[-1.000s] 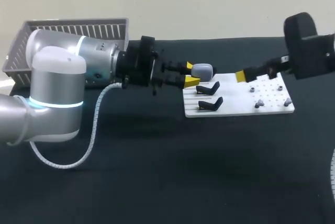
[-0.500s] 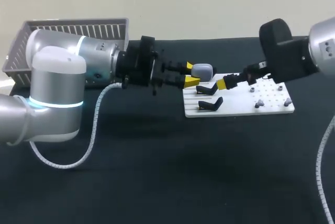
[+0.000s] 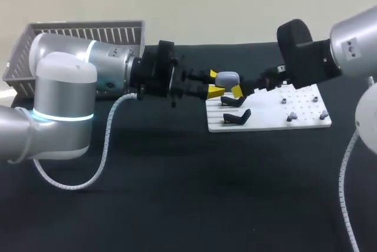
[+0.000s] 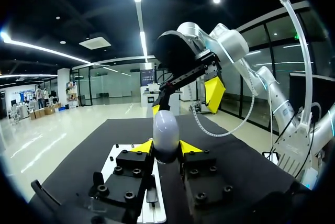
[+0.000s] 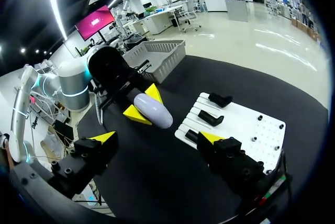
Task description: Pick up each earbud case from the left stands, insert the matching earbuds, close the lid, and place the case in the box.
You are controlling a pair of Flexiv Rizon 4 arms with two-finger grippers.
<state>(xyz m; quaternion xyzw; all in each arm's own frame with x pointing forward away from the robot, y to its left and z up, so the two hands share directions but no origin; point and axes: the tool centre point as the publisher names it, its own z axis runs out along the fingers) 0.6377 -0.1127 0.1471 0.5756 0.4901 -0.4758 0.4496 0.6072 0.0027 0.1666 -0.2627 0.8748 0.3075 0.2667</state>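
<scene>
Pinching the light, smooth, probably slippery case (image 3: 227, 79) mid-frame by its sides with left fingers (image 3: 215, 91); holding right fingers (image 5: 104, 137) wide apart, empty.

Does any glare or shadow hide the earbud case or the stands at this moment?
Head view: even light; the earbud case in the left gripper has only a soft sheen, and the black stands read well on the white board. Left wrist view: the earbud case glints on top and darkens lower down. Right wrist view: the earbud case stands bright against the dark table.
</scene>
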